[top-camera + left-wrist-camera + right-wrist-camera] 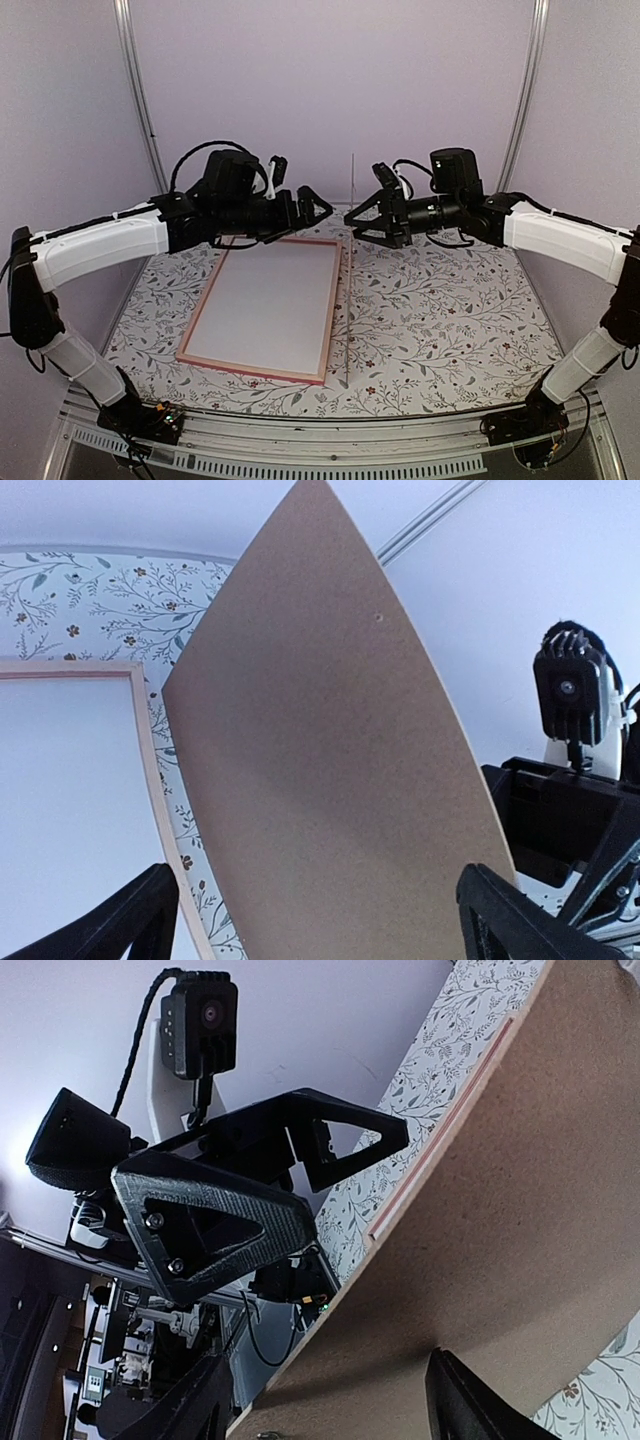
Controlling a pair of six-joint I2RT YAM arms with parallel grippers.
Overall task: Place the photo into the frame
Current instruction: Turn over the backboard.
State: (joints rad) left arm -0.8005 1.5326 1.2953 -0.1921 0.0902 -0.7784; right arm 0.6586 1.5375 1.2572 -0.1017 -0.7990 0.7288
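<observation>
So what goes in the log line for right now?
left gripper open | right gripper open | brown board upright between them | frame flat on table | photo not seen

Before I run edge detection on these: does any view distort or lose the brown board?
Left wrist: the brown board bulges into curved edges, lens distortion. Right wrist: its edges bow likewise. Top external: it is edge-on, only a thin line; inside the frame is featureless white.
</observation>
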